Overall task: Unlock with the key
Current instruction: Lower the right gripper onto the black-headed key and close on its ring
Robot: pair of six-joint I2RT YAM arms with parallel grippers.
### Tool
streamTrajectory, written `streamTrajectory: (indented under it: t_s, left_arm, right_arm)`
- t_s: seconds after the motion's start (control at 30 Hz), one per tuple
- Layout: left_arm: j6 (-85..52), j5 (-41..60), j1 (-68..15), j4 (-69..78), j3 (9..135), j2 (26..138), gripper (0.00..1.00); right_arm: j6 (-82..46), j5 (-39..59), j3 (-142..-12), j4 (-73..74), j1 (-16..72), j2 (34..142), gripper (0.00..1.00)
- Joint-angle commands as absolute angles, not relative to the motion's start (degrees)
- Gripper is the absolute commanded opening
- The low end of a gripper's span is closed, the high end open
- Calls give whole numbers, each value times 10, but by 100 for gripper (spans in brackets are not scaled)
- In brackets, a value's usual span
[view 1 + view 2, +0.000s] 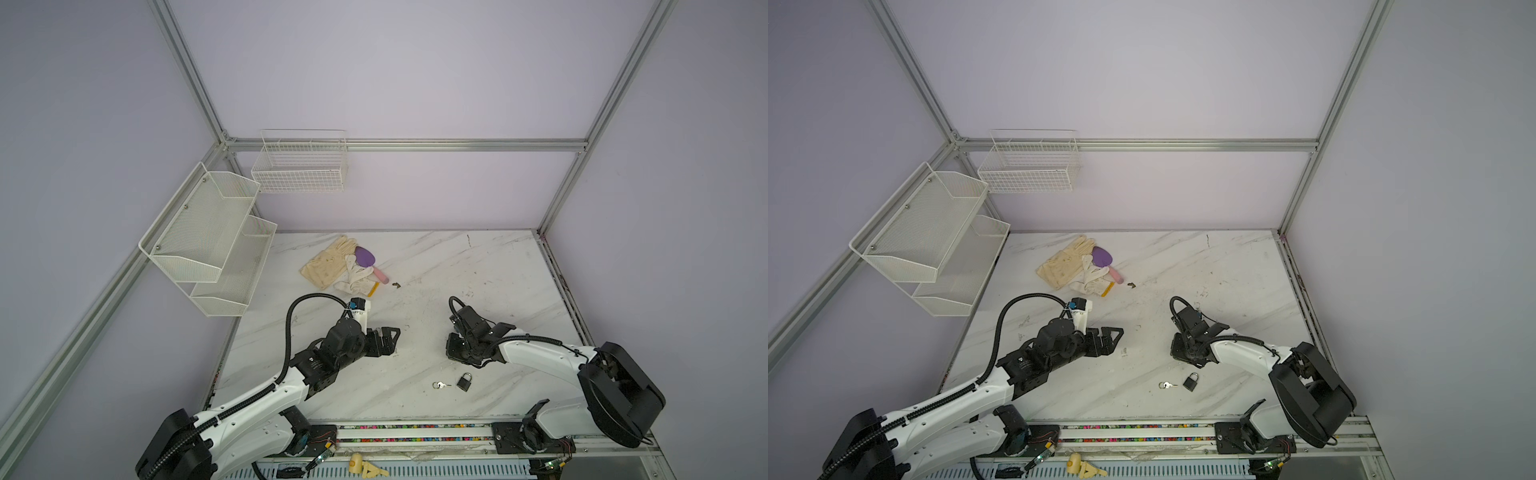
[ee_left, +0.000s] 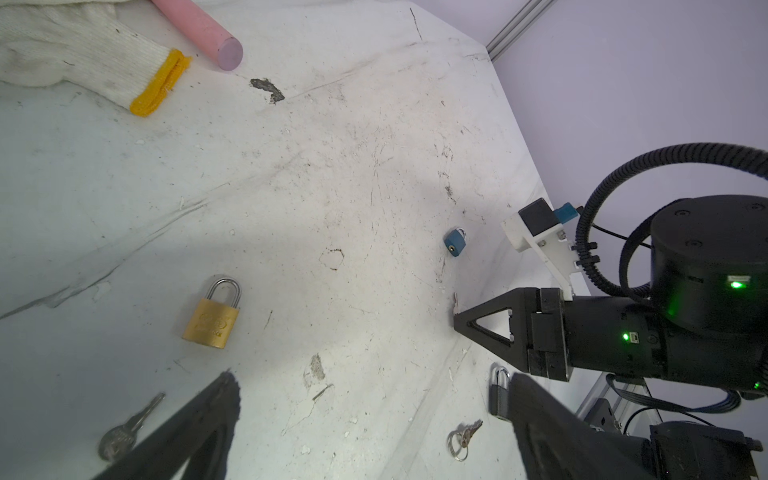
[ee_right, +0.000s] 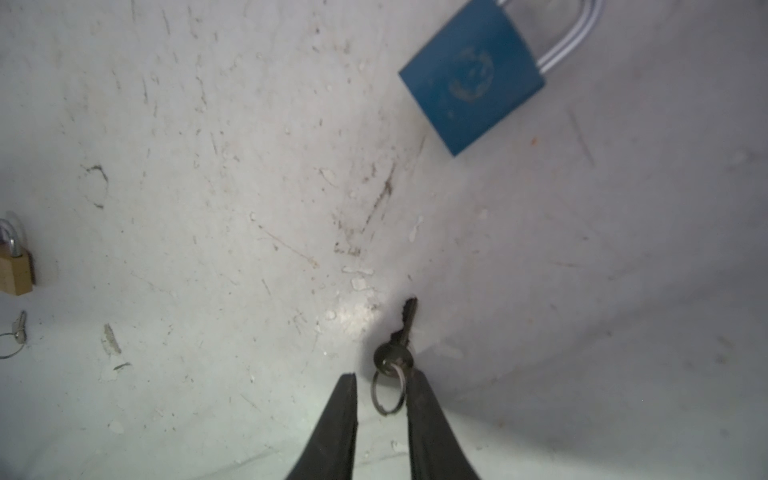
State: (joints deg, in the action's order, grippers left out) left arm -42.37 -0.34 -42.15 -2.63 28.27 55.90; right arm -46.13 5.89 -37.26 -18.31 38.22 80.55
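- Closest in, a black padlock (image 1: 464,381) lies on the bench (image 1: 374,399) just beside a ringed key (image 1: 441,385).
- Further in, the right gripper (image 3: 380,376) has its jaws narrowly apart, with the split ring (image 3: 388,392) of another key (image 3: 406,328) between them. A blue padlock (image 3: 471,79) lies near.
- The left gripper (image 1: 394,341) has its jaws spread wide and holds nothing. A brass padlock (image 2: 212,318) lies close by.
- Beyond are gloves (image 1: 328,266) and a purple-headed utensil (image 1: 365,257).
- A mesh shelf (image 1: 208,237) and a wire basket (image 1: 299,166) hang on the walls.
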Motion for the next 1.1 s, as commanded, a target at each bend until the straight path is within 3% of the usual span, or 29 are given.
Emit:
streamTrajectory:
  t_s: [0.0, 0.53, 1.07]
  left_arm:
    - [-411, -7, -425, -2, 337, 557, 100]
    - [-420, -10, -425, -3, 334, 554, 100]
    - [-472, -5, -422, -15, 324, 478, 100]
  right_arm:
    - [-471, 57, -366, -187, 380, 816, 21]
    - [-449, 46, -379, -192, 379, 813, 5]
    - [-327, 30, -466, -240, 380, 804, 0]
